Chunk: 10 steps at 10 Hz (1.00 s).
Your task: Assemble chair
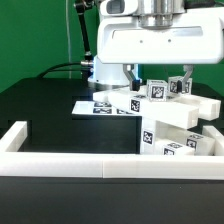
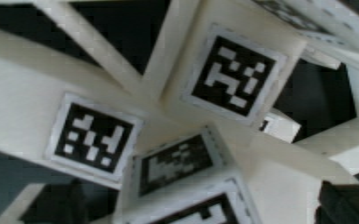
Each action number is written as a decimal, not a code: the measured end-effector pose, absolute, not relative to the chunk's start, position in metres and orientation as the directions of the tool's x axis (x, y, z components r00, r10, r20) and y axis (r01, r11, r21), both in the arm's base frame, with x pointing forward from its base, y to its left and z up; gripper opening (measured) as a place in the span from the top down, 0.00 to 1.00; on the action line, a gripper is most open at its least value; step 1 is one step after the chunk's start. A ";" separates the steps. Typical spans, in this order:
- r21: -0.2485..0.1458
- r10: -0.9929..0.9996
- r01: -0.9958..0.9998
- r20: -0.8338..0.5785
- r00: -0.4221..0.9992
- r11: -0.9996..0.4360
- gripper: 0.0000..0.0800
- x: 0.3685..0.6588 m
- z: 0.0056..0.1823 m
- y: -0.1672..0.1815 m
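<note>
Seen in the exterior view, from left to right: a black worktop (image 1: 40, 110) before a green backdrop, edged along the front and left by a long white border rail (image 1: 60, 160). Near the middle, lying flat, the marker board (image 1: 98, 105) with its printed tags. Just right of it, a jumble of white chair parts (image 1: 175, 125), blocky slabs and bars bearing black-and-white square tags, stacked and tilted against each other on the exterior view's right side of the worktop, inside the rail. Directly above that pile, the white arm with its end effector (image 1: 160, 85) lowered among the upper pieces; jaws visibly spread wide open, holding nothing. In the wrist view, only close, tilted white chair pieces (image 2: 229, 75) with large tags, overlapping at angles.
</note>
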<state>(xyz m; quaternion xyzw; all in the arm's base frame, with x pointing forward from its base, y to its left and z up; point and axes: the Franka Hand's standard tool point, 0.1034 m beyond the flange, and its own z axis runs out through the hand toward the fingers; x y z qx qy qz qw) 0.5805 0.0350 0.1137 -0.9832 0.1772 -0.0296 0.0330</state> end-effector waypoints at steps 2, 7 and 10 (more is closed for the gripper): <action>-0.063 -0.205 -0.201 0.058 0.977 -0.977 0.19 0.581 0.114 0.034; -0.053 -0.054 -0.050 0.068 0.996 -0.997 0.54 0.581 0.114 0.033; -0.055 -0.070 -0.066 0.068 0.995 -0.996 0.64 0.581 0.114 0.033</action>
